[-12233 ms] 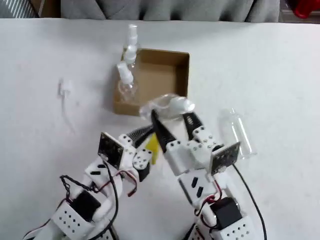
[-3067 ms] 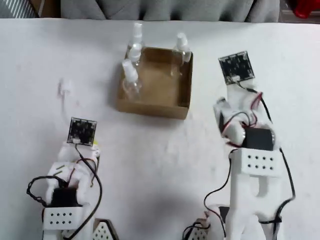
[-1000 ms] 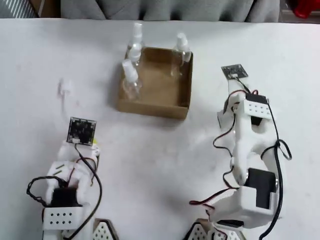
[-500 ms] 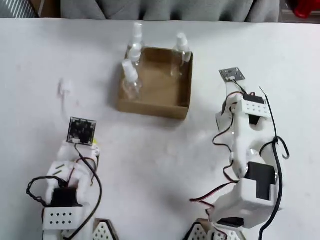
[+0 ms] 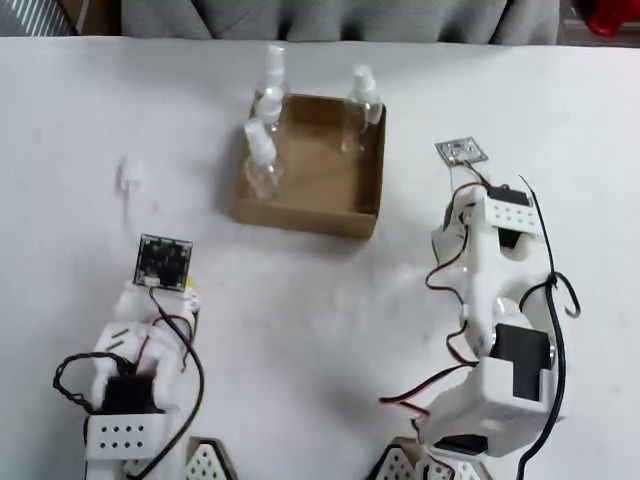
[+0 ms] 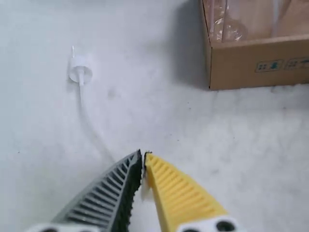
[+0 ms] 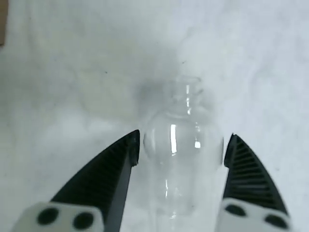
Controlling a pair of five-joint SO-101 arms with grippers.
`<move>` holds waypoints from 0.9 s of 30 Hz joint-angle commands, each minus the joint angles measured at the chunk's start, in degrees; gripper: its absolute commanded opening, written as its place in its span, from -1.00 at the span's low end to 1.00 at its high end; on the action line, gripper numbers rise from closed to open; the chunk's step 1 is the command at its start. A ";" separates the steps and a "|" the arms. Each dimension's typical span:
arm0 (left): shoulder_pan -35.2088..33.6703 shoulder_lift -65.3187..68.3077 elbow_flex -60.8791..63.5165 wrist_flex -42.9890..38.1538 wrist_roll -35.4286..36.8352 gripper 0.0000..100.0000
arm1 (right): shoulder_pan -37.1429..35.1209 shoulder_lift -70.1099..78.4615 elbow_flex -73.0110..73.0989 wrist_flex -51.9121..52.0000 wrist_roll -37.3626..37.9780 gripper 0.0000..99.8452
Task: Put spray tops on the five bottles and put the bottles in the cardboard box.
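the loose spray top [image 6: 79, 72] lies on the table [image 5: 80, 100], well left of the box. my left gripper [image 6: 143, 157] sits short of it, jaws pressed together on nothing. the cardboard box [image 5: 300, 215] holds four capped bottles [image 5: 262, 160], three along its left wall and one in the far right corner. right of the box, my right gripper [image 7: 182, 140] has its jaws spread on either side of the uncapped bottle [image 7: 179, 150] lying on the table. since half a second ago my right wrist has barely shifted; the box and my left arm are unchanged.
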 commanded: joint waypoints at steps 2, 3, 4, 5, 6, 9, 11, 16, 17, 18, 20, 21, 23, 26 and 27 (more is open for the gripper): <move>-0.40 -0.22 -0.35 -2.29 -0.70 -0.96 | 0.66 -2.24 -2.90 0.75 0.88 -0.51; -0.40 -0.22 -0.35 -2.29 -0.70 -0.96 | 0.66 -2.33 -2.90 0.75 0.88 -0.51; -0.40 -0.22 -0.35 -2.29 -0.70 -0.96 | 0.66 -2.33 -2.90 0.75 0.88 -0.51; -0.40 -0.22 -0.35 -2.29 -0.70 -0.96 | 0.66 -2.42 -2.90 0.75 0.88 -0.51; -0.40 -0.22 -0.35 -2.37 -0.70 -0.96 | 0.66 -2.42 -2.90 0.75 0.88 -0.51; -0.40 -0.22 -0.35 -2.37 -0.70 -0.96 | 0.92 -2.42 -2.73 0.75 1.41 -0.52; -0.40 -0.22 -0.35 -2.37 -0.70 -0.96 | 1.19 -1.98 -2.64 0.75 2.81 -0.52; -0.40 -0.22 -0.35 -2.37 -0.70 -0.96 | 1.63 -1.80 -2.46 0.66 3.08 -0.61; -0.40 -0.22 -0.35 -2.37 -0.70 -0.96 | 1.63 -1.80 -2.46 0.66 3.08 -0.67; -0.40 -0.22 -0.35 -2.37 -0.70 -0.96 | 1.63 -1.80 -2.37 0.66 2.99 -0.73; -0.40 -0.22 -0.35 -2.37 -0.70 -0.96 | 2.33 -1.80 -2.37 0.66 2.90 -0.83; -0.40 -0.22 -0.35 -2.37 -0.70 -0.96 | 2.68 -1.98 -2.46 0.48 2.90 -0.87; -0.40 -0.22 -0.35 -2.37 -0.70 -0.96 | 3.30 -2.33 -2.55 0.57 2.90 -0.91; -0.40 -0.22 -0.35 -2.37 -0.70 -0.96 | 3.30 -2.42 -2.73 0.66 2.90 -0.96; -0.40 -0.22 -0.35 -2.37 -0.70 -0.96 | 3.21 -2.42 -2.64 0.75 2.90 -0.97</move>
